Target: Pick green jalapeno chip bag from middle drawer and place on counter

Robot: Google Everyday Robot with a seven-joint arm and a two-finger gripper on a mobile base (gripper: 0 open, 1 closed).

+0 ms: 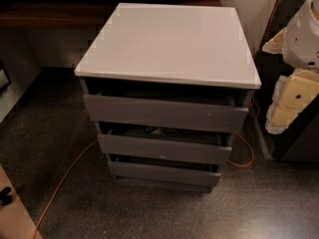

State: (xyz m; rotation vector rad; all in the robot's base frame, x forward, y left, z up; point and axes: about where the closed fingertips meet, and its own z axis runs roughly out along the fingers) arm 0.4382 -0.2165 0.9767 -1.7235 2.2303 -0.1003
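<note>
The dark grey cabinet stands in the middle of the camera view with its three drawers each pulled out a little. The middle drawer (162,147) is open by a narrow gap. In that gap a small dark greenish crinkly shape shows, the green jalapeno chip bag (160,130), mostly hidden. The counter (169,41) is the light grey-white top slab and nothing lies on it. My gripper (291,103), with cream-coloured parts below a white arm housing (304,34), hangs at the right edge, to the right of the cabinet, apart from it and level with the top drawer.
An orange cable (65,180) runs over the speckled floor left of the cabinet, and another loop (244,153) lies at its right. A wooden shelf (50,11) and a wall stand behind. A dark unit (299,143) stands at right. A beige edge (12,208) is at bottom left.
</note>
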